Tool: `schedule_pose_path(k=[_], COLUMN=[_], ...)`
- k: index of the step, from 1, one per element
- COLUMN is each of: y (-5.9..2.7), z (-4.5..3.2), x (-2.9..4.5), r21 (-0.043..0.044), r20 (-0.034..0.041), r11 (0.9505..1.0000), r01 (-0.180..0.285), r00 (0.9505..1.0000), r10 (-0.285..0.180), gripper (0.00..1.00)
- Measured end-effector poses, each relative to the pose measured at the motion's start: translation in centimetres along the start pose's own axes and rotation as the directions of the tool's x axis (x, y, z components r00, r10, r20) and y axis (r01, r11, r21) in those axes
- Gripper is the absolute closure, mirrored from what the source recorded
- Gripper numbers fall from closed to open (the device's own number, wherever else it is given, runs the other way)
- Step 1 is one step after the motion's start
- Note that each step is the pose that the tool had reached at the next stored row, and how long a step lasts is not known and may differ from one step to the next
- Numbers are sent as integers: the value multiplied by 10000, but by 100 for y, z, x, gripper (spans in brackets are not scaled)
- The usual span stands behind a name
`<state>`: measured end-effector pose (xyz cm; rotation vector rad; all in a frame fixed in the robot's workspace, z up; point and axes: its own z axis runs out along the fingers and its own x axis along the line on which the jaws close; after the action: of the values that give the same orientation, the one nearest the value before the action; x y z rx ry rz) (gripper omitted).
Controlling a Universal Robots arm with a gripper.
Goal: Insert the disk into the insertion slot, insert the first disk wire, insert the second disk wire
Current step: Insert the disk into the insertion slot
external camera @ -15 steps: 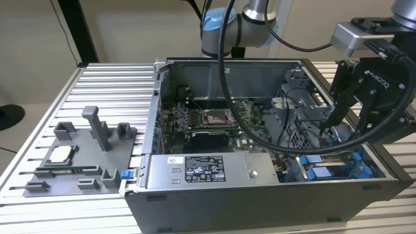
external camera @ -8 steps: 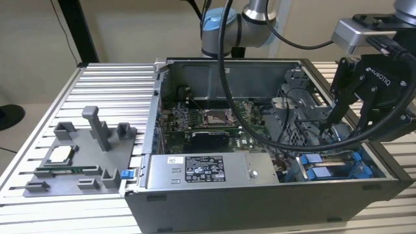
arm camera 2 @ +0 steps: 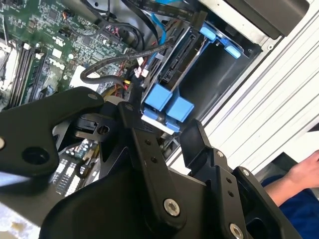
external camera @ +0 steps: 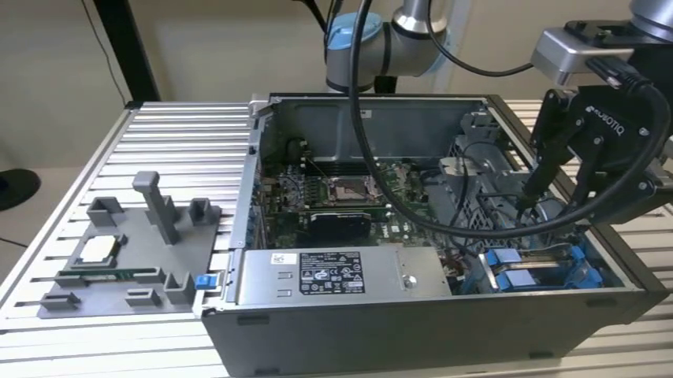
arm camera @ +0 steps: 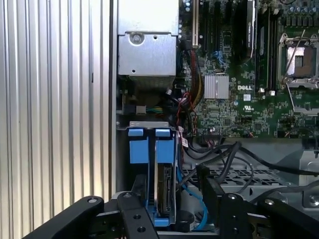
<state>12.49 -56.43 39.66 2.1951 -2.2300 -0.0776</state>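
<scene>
The disk (arm camera: 162, 186) stands on edge inside the insertion slot (arm camera: 234, 175), its blue carrier tabs (arm camera: 149, 149) sticking out toward me. In the second wrist view the same disk (arm camera 2: 180, 56) sits deep in the slot (arm camera 2: 212, 82), behind its blue tabs (arm camera 2: 167, 105). A black wire (arm camera 2: 117, 60) and a blue wire (arm camera 2: 158, 24) run up to the disk's far end; I cannot tell whether they are seated. My gripper (arm camera: 169, 188) is open, one finger on each side of the blue tabs and apart from them. The exterior view shows the gripper (external camera: 544, 203) above the blue rails (external camera: 541, 272).
The open computer case (external camera: 421, 323) holds the green motherboard (external camera: 347, 193) and a grey labelled power-supply box (external camera: 331, 276). Loose black cables (arm camera: 229, 157) lie beside the bay. A grey fixture plate (external camera: 126, 260) lies at the exterior view's left. A person's hand (arm camera 2: 305, 169) rests outside the case.
</scene>
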Motion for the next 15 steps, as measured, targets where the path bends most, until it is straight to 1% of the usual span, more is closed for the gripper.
schedule_pose_path(k=[4,11,15], y=[35,75,99], z=[21,54,79], x=[-35,-118,-167], r21=[57,105,180], r20=[0,-3,-26], r11=[10000,9999,9998], r01=[38,76,105], r00=[10000,10000,9999], r10=[-38,-76,-104], gripper=[0,0,0])
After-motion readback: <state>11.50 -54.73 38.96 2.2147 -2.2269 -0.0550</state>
